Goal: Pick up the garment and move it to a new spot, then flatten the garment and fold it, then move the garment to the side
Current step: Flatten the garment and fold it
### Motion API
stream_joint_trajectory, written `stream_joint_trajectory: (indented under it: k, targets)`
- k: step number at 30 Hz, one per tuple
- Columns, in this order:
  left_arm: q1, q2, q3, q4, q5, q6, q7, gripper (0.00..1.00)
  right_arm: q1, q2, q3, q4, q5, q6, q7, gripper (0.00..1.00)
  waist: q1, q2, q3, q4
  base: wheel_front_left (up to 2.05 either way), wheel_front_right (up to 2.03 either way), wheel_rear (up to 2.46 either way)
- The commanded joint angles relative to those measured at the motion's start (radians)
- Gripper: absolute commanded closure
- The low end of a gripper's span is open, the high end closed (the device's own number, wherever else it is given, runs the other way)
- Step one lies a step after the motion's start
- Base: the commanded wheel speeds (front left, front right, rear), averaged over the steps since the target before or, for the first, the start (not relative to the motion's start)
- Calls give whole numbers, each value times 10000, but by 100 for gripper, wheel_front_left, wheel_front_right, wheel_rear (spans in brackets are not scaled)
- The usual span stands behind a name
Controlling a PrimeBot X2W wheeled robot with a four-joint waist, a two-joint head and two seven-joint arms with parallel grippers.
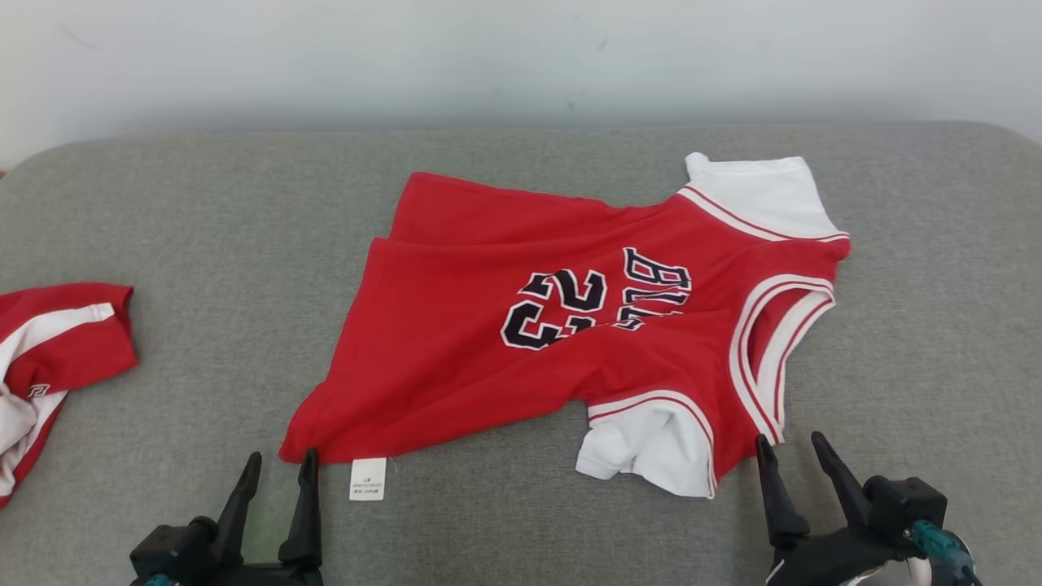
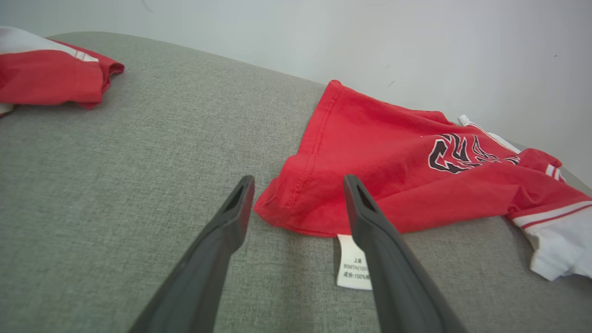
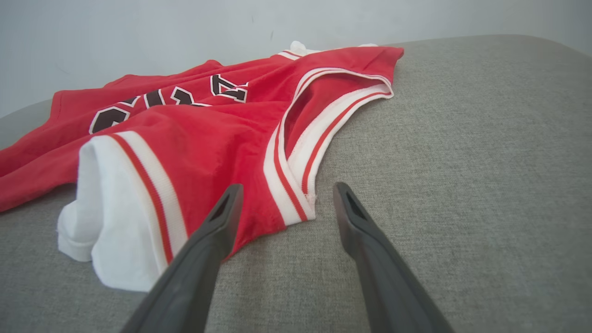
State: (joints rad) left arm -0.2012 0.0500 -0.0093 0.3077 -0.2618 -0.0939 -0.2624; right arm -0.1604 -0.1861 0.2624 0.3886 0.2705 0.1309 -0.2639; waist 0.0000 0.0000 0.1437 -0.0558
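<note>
A grey woven-fabric surface with rounded far corners carries two pieces of clothing. A red jersey with white sleeves and dark lettering lies spread but rumpled across its middle, neckline toward the right edge and hem toward the left. Its white care label lies flat on the fabric close to the near edge. A second red-and-white garment lies bunched at the left edge, well apart from the jersey.
</note>
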Motion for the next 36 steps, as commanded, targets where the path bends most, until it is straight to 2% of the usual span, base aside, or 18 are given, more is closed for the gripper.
stream_joint_trajectory:
  k: [1, 13, 14, 15, 16, 22, 29, 30, 31, 32, 36]
  targets:
    - [213, 11, 6, -49, 40, 43, -37, 0, -125, 86, -31, 58, -90, -3, -3, 0, 0, 0, 100, 156, 0, 0, 0]
    - [-14, 6, -578, -425, 33, 158, -37, 0, -902, 358, -1085, 1477, -568, -3, -5, 1, 0, 0, 535, 769, 0, 0, 0]
    - [-50, 9, -609, -479, 23, 165, -37, 0, -1001, 326, -1043, 1658, -632, -3, 0, 53, 0, 0, 586, 796, 0, 0, 0]
    - [-67, 6, -641, -532, 43, 152, -37, 0, -1090, 296, -1037, 1748, -610, -3, 5, 96, 0, 0, 630, 817, 0, 0, 0]
    - [-62, 7, -680, -584, 51, 155, -37, 0, -1173, 214, -1052, 1847, -605, -3, 8, 100, 0, 0, 696, 841, 0, 0, 0]
    - [-266, 5, -850, -752, -20, 204, -37, 0, -1769, -475, -1460, 1910, -741, -4, -2, 100, 0, 0, 1006, 898, 0, 0, 0]
    - [-367, 7, -1229, -731, -176, 230, -37, 0, -2531, -1608, -2055, 2301, -1237, -4, -5, 100, 0, 0, 1079, 1003, 0, 0, 0]
    - [-367, 8, -1272, -702, -179, 225, -37, 0, -2637, -1708, -2172, 2374, -1286, -4, -5, 93, 0, 0, 1068, 1015, 0, 0, 0]
    - [-356, 11, -1320, -676, -188, 231, -37, 0, -2721, -1822, -2318, 2481, -1392, -4, -5, 62, 0, 0, 1045, 1024, 0, 0, 0]
    - [-332, 7, -1364, -657, -201, 247, -37, 0, -2770, -1861, -2452, 2558, -1440, -4, -3, 0, 0, 0, 1015, 1027, 0, 0, 0]
    - [-121, 6, -1399, -578, -212, 273, -37, 0, -2777, -1694, -2958, 2214, -1500, -4, -3, 0, 0, 0, 778, 936, 0, 0, 0]
